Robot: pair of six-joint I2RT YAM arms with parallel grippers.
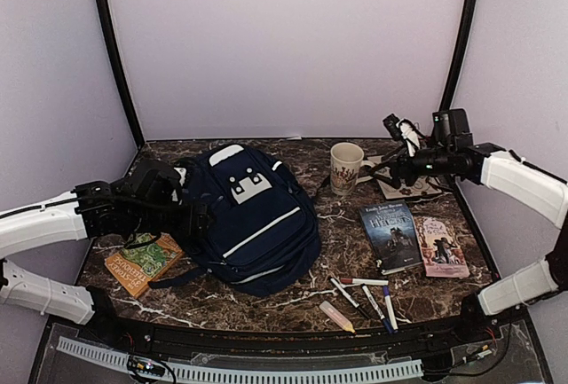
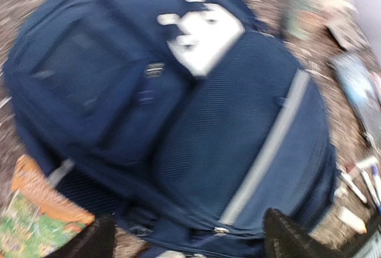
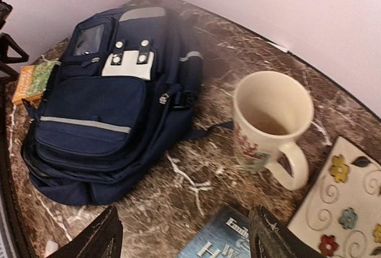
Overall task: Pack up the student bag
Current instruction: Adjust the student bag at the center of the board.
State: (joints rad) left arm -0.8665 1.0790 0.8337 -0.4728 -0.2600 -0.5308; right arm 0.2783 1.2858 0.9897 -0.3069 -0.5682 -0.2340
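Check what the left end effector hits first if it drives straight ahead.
Probably the backpack: it fills the view straight ahead of the left end effector, though depth is unclear.

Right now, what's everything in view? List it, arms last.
student bag: 1, navy with grey trim, centre-left of table
orange book: 1, orange-green, left of bag
mug: 1, cream, upright, behind centre
flowered tile: 1, white, far right
dark book: 1, blue-grey, right side
pink book: 1, pink, beside dark book
pens: about four, mixed, front right
fat marker: 1, pale, front
table: 1, dark marble
left gripper: open, over bag
right gripper: open, near mug
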